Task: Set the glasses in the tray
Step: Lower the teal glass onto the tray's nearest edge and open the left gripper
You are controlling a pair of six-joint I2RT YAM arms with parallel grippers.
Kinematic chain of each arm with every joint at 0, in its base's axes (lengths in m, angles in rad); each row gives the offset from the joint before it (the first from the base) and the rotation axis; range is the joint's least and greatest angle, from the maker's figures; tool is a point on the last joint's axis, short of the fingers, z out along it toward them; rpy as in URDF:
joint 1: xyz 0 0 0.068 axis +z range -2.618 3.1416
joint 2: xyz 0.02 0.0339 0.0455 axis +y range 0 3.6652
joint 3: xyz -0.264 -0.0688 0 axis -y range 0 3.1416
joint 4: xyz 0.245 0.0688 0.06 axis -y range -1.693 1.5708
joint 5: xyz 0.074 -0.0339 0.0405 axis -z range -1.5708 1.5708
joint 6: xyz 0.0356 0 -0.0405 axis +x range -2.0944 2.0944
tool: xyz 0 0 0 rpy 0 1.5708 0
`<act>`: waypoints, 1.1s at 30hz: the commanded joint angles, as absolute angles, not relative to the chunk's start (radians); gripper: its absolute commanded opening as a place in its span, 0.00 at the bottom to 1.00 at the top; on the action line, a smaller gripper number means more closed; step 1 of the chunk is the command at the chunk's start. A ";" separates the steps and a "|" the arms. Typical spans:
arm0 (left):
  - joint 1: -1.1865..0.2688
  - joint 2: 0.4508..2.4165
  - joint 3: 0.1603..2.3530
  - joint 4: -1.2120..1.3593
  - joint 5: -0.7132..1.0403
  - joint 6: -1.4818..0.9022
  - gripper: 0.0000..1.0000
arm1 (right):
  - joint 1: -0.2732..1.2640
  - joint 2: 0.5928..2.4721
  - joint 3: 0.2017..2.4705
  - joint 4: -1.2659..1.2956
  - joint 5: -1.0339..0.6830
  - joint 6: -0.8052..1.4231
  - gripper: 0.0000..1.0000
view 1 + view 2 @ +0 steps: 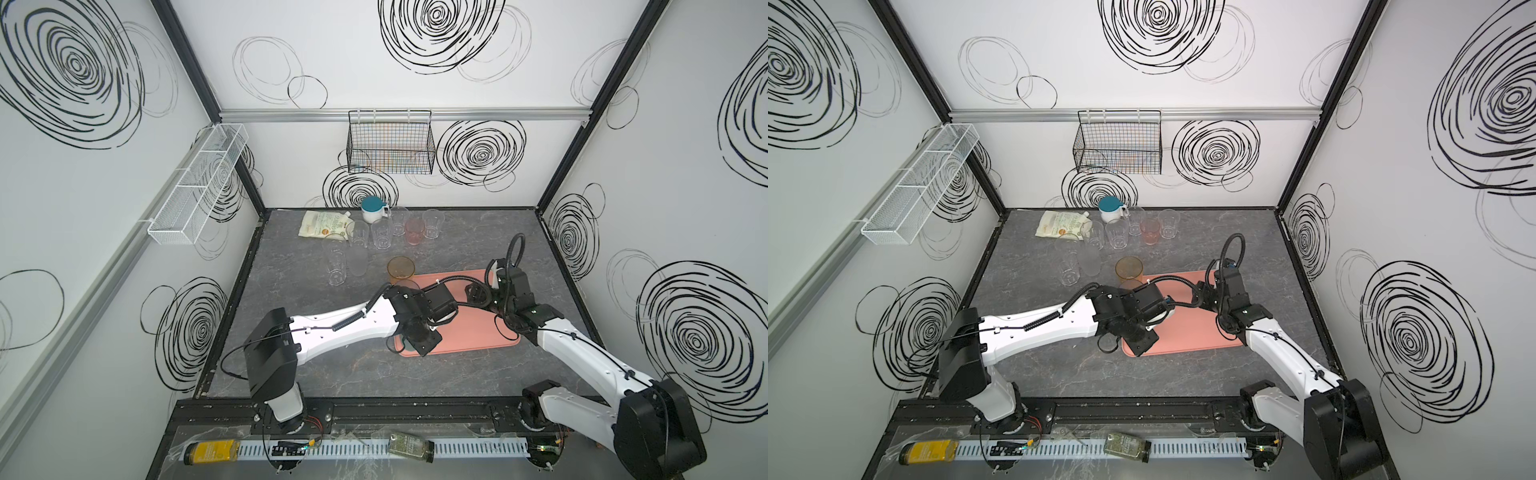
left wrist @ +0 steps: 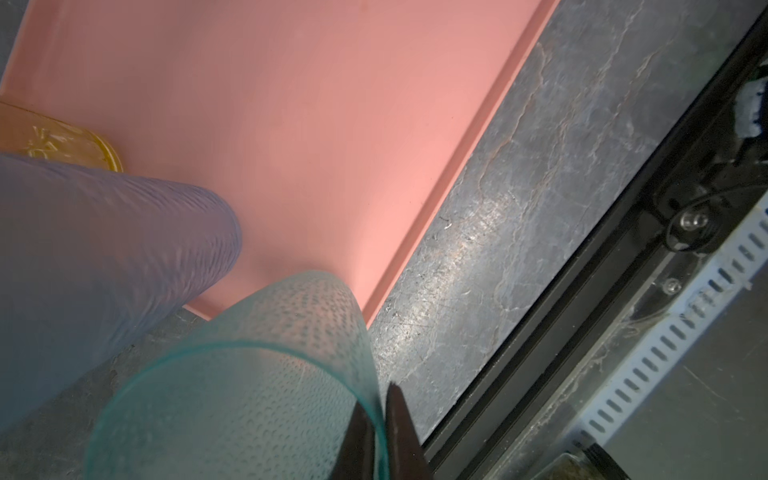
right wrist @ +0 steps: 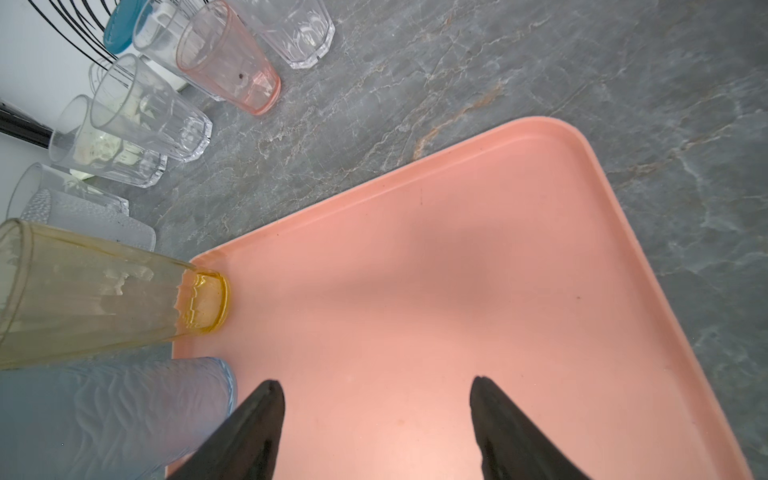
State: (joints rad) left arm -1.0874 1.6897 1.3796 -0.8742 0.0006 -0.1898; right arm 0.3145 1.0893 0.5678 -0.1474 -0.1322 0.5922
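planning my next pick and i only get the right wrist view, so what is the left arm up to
Observer: The left gripper is shut on the rim of a teal dimpled see-through tumbler.
Operator: ok where is that compared to the tray
Observer: In both top views it is at the near left corner of the flat salmon-pink tray. That is the same end as the amber see-through tumbler, which stands at the far left corner. Whether the teal one's base is already resting on the tray cannot be told.
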 commanded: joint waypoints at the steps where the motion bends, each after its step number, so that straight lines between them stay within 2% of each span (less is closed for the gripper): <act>1: -1.065 1.698 1.361 -0.882 0.036 -0.139 0.02 | 0.325 1.098 0.547 -0.110 -0.133 0.607 0.75; 3: -1.058 1.699 1.361 -0.881 0.054 -0.129 0.02 | 0.327 1.105 0.545 -0.102 -0.136 0.607 0.75; 8: -1.040 1.727 1.382 -0.890 0.078 -0.096 0.12 | 0.332 1.137 0.580 -0.120 -0.131 0.604 0.75; 16: -1.025 1.707 1.405 -0.887 0.078 -0.072 0.40 | 0.351 1.157 0.590 -0.112 -0.137 0.615 0.75; 19: -1.022 1.691 1.437 -0.899 0.064 -0.066 0.47 | 0.369 1.163 0.602 -0.118 -0.125 0.619 0.75; 26: -0.971 1.605 1.514 -0.841 0.107 -0.072 0.51 | 0.422 1.164 0.642 -0.157 -0.072 0.621 0.75; 30: -0.861 1.533 1.493 -0.727 0.137 -0.133 0.52 | 0.431 1.164 0.651 -0.142 -0.075 0.621 0.75; 33: -0.759 1.469 1.437 -0.627 0.091 -0.183 0.53 | 0.448 1.191 0.698 -0.138 -0.054 0.608 0.75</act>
